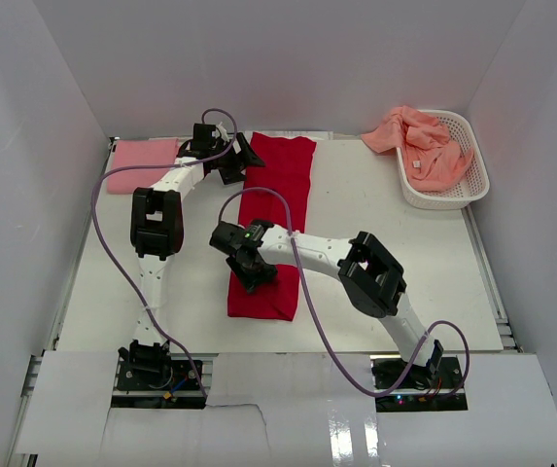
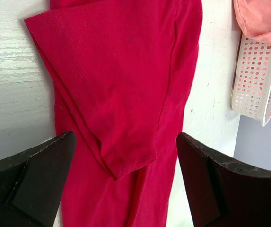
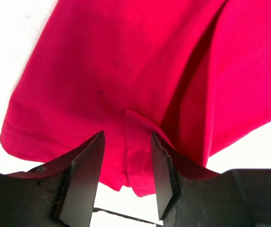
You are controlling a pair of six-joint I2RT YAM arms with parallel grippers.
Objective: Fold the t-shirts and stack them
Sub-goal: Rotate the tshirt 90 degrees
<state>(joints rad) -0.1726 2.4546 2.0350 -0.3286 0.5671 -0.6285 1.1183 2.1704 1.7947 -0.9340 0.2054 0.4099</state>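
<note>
**Fold in progress.** The red t-shirt (image 1: 276,195) lies as a long narrow strip on the table (image 1: 399,248), its sides already turned in. The right gripper (image 1: 252,272) sits over the strip's near end. Its jaws are part-way apart astride a raised ridge of cloth, and whether they bite on it cannot be told. The left gripper (image 1: 234,161), spread wide and empty, hovers at the far end, with a folded-in sleeve (image 2: 121,118) directly beneath it.

The step in hand appears to be the crosswise fold. Done well, the right gripper takes every layer at the hem, carries it toward the left gripper, and lays edge on edge without skewing the strip.

Well right of both grippers, a white latticed basket (image 1: 435,199) holds a crumpled salmon-orange t-shirt (image 1: 424,146), spilling over the rim. A folded pink t-shirt (image 1: 142,163) lies just left of the left gripper.
</note>
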